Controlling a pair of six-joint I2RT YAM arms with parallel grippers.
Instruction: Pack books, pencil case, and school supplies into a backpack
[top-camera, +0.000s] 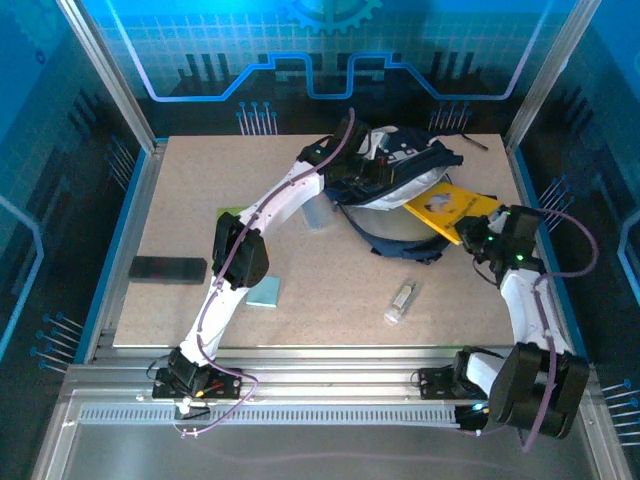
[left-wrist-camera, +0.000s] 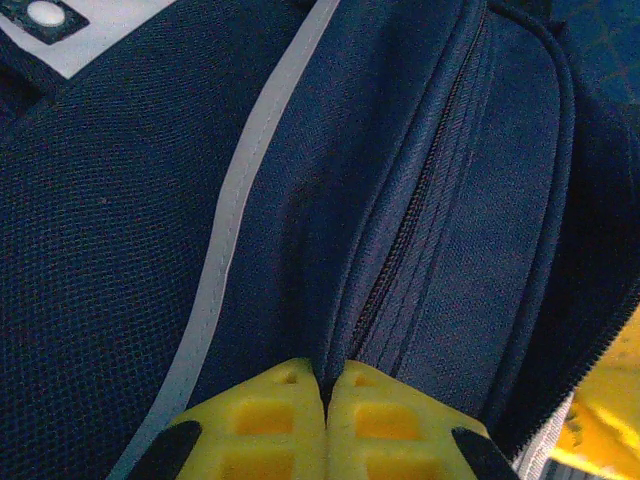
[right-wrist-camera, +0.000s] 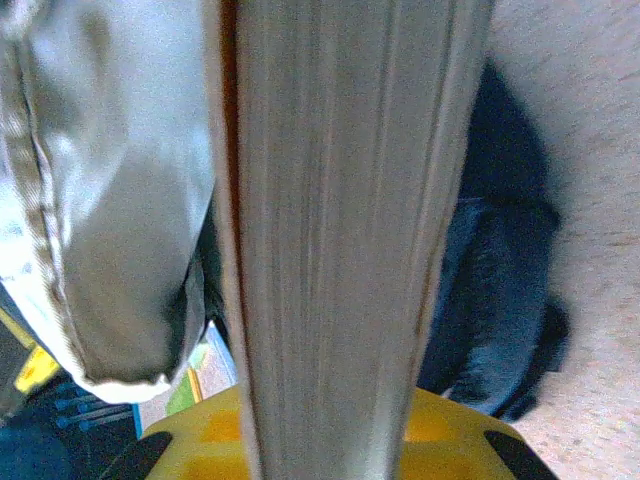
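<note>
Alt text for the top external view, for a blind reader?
The right gripper holds the orange-yellow book, its far end at the navy backpack, whose fabric the left gripper pinches. A teal pad, a clear tube and a flat black object lie on the table.

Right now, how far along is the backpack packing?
Nothing visibly packed yet. In hand: left pincer pinches the backpack fabric while right pincer holds the orange-yellow book at its opening. Left on the table: lime-green book, pencil case, teal pad, clear tube.
</note>
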